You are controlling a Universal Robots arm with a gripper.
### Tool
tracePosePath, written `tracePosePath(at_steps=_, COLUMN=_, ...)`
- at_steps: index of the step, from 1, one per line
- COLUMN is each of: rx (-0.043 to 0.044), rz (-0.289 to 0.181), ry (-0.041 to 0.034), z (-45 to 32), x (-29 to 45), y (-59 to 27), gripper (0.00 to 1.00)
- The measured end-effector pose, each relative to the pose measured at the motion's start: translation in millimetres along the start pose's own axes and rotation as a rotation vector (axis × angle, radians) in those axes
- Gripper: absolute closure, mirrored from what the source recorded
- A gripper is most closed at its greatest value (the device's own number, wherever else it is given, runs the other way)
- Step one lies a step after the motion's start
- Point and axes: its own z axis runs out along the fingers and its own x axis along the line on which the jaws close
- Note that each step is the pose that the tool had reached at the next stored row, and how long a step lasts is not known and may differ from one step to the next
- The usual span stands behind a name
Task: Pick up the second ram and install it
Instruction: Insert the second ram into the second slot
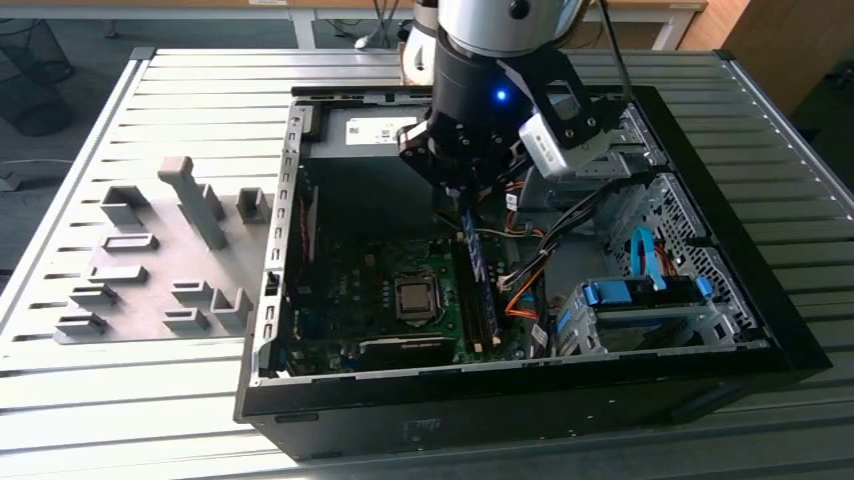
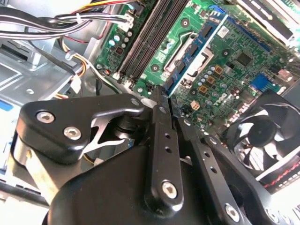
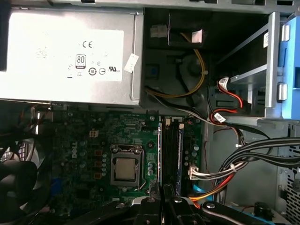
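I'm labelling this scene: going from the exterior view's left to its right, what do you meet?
Grey fixture blocks → motherboard CPU socket → memory board standing on edge under the end effector → orange cables → blue drive-bay clips.

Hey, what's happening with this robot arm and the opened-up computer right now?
A single robot arm is reaching down into an open black desktop computer case lying on a slatted metal table. Its black gripper sits over the memory slots on the green motherboard, beside the processor socket. The slim blue-green memory board stands on edge in the slot area just below the gripper. The grey plastic fixture blocks lie outside the case, on the exterior view's left.
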Motion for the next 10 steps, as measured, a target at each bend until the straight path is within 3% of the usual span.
tracePosePath(at_steps=10, rx=-0.0002, rz=0.006, ry=-0.0001, z=17.8, x=0.0, y=-2.9, gripper=0.86)
